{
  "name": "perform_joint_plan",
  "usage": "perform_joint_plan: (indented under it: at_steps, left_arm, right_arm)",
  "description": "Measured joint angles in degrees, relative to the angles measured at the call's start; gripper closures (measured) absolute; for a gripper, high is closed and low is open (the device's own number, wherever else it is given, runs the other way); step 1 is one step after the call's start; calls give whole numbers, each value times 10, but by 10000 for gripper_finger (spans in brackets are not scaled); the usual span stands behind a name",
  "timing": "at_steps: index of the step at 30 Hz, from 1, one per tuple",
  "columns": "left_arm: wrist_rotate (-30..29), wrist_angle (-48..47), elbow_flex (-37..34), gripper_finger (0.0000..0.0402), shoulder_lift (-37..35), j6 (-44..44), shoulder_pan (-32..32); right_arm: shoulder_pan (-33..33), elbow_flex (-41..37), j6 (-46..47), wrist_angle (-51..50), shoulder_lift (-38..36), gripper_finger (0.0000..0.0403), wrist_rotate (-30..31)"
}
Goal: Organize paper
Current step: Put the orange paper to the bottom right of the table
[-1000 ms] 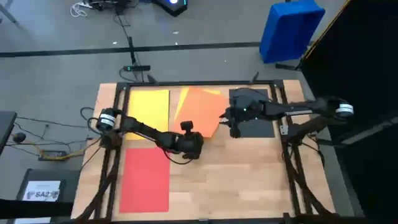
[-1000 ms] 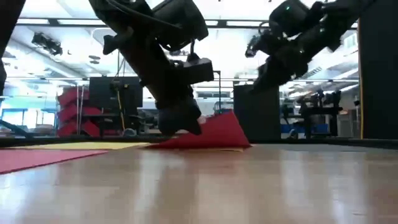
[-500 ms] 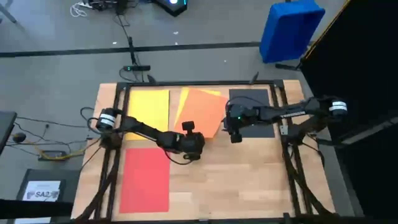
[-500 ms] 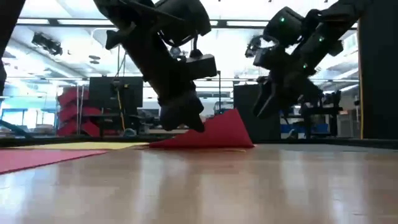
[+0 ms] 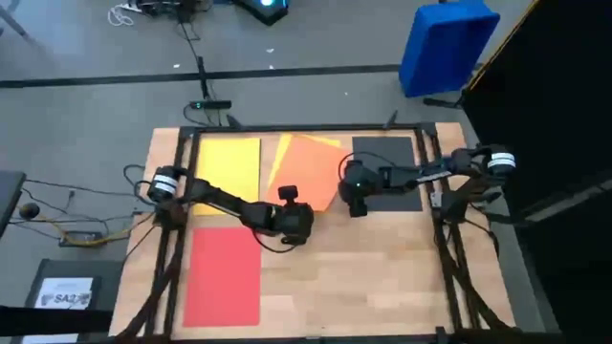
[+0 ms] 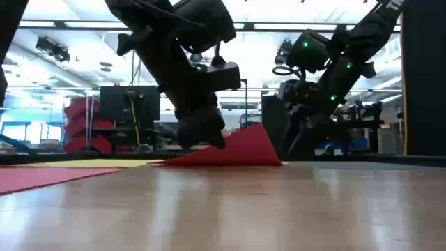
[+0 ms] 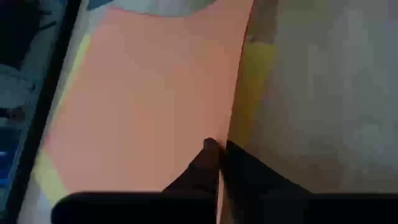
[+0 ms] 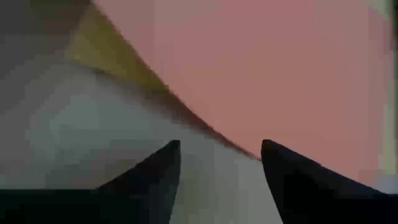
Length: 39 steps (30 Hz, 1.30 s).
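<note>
An orange sheet (image 5: 311,170) lies askew at the table's far middle, on top of a yellow sheet (image 5: 279,153). A second yellow sheet (image 5: 229,167) lies to its left, a black sheet (image 5: 390,174) to its right, and a red sheet (image 5: 223,275) lies flat near the left front. My left gripper (image 5: 297,214) is shut on the orange sheet's near edge. My right gripper (image 5: 355,199) is open and low, just right of the orange sheet's right edge, over the black sheet's left side. In the right wrist view its fingers stand apart (image 8: 217,152) before the orange sheet (image 8: 267,68). My left gripper pinches the orange sheet's near edge (image 7: 219,144) between its two shut fingers, a single layer, coming slantwise from above and the near left. That near edge is raised off the table, with its corner (image 6: 259,132) standing up, while the sheet's far part stays flat on the yellow sheet (image 7: 252,81).
A dark frame (image 5: 306,127) runs along the table's far edge, with rails down both sides. Bare wood (image 5: 363,277) fills the near right half. A blue bin (image 5: 445,43) stands on the floor beyond the far right corner.
My right gripper has come down close to the table. My left gripper has kept its hold with the orange sheet's corner raised.
</note>
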Motion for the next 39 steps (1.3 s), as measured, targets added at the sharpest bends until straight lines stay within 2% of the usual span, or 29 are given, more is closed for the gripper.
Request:
perform_joint_plan:
  at_steps: [5,12,24,39]
  left_arm:
    - [-21,1,0,402,0,6,0]
    - [-60,3,0,402,0,6,-2]
    - [-61,3,4,402,0,6,-2]
    - [-52,3,34,402,0,27,-2]
  right_arm:
    - [2,0,0,47,0,210,-2]
    - [23,0,-9,91,0,209,-75]
    - [39,0,-8,125,3,199,-43]
    - [38,0,-4,126,3,241,-12]
